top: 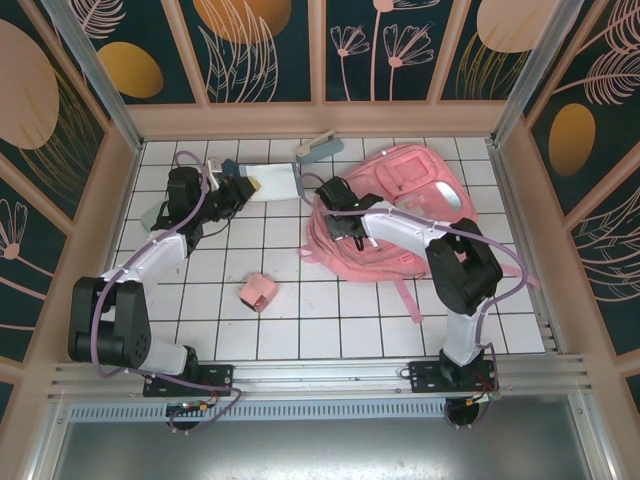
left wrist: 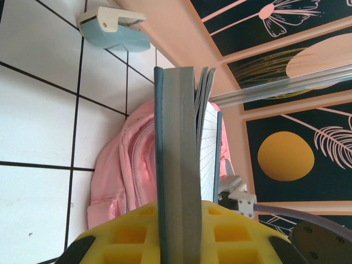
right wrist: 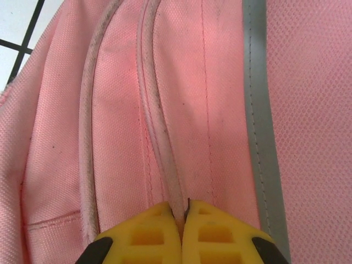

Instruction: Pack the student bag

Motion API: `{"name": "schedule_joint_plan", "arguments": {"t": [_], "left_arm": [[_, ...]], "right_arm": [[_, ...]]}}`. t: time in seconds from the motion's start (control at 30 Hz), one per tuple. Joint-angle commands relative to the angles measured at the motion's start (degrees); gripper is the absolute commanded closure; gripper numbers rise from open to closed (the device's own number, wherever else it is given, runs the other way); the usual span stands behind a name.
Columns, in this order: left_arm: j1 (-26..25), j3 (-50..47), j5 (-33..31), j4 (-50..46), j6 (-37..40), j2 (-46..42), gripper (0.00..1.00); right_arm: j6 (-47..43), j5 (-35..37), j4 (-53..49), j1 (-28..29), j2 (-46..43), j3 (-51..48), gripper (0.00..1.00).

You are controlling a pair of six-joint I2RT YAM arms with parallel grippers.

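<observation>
Right jaws pinch one student bag (right wrist: 115,110), left jaws one book (left wrist: 176,165)

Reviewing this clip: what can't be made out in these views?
Top external: the right arm covers the student bag's left edge, so open or zipped is unclear.
Right wrist: the right tool's pads hide what they pinch at the bag's seam.
Left wrist: the notebook in the left tool is edge-on; its cover face is unseen, its lower end cut off by the frame.

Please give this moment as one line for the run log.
left end effector: shut on notebook | right end effector: shut on student bag piping | status: notebook not packed
</observation>
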Motion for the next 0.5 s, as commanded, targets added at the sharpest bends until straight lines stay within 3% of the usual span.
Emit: {"name": "schedule_joint_plan", "arguments": {"t": [0.0,0.23,0.47], "left_arm": [[0.5,-1.4,1.5,3.9,-0.7,-1.2,1.00],[0.5,-2.8,1.1,4.4,-1.4,-0.8,1.00],[-0.2,-3.9,0.4,4.6,-1.9,0.8,1.00]], "right_arm": [[0.5,-0.1,-0.6,-0.2,-4.6,3.8,1.00],[3.3,-9.2,0.4,-4.9,-9.3,10.5,1.00],[8.6,-26.5,3.8,-13.7,-12.8,14.8,1.00]]}}
